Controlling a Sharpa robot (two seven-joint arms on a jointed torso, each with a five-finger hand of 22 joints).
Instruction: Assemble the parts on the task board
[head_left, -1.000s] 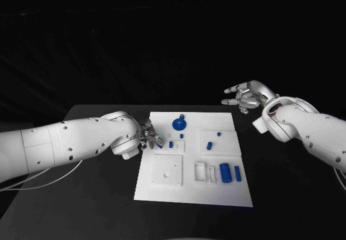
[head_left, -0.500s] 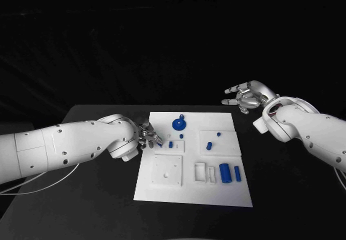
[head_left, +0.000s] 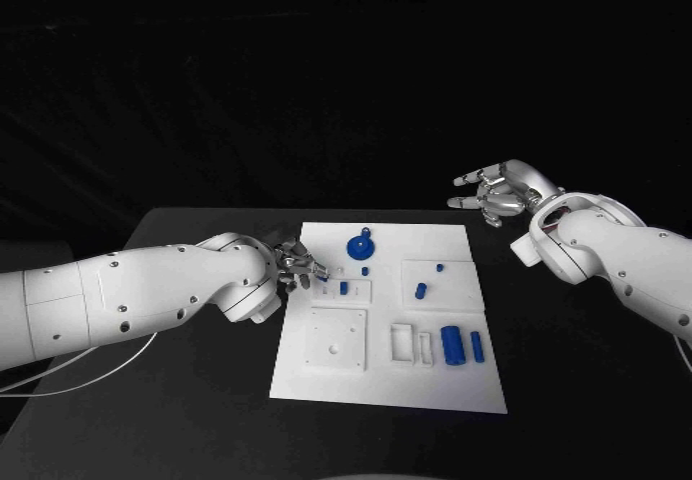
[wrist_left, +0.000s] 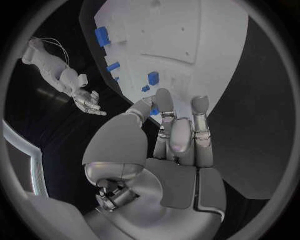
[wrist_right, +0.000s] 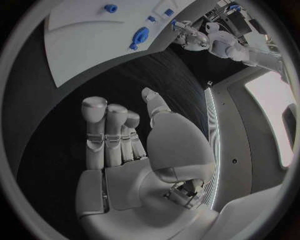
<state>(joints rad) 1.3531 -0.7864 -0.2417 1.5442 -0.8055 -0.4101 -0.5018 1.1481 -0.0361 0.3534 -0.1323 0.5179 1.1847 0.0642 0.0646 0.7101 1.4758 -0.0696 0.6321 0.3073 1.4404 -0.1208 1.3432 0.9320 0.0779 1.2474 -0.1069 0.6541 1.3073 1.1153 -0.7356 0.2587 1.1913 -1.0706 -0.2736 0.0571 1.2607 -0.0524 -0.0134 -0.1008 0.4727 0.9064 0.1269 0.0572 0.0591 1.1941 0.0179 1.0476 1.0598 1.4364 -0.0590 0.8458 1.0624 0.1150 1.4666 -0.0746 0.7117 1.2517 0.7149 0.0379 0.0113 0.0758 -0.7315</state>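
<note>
Lab-style robot test cell — black table (head_left: 188, 400) against a black backdrop (head_left: 346, 100), white task board (head_left: 378, 385) with blue parts (head_left: 451, 345) laid out between two white arms — no household items visible.

Both arms are clad in smooth, glossy white shells, rounded and bulbous, dotted with small dark screw holes along the forearms. A seam line divides the left arm (head_left: 137, 300) shell into sections, and thin pale cables loop beneath it. The right arm (head_left: 620, 255) ends in a ring-shaped wrist collar. Each robot hand is silver-grey metal: the left robot hand (wrist_left: 172, 150) shows rounded, matte finger segments with darker jointed gaps and a broad domed thumb base, and the right robot hand (wrist_right: 134, 155) looks the same.
</note>
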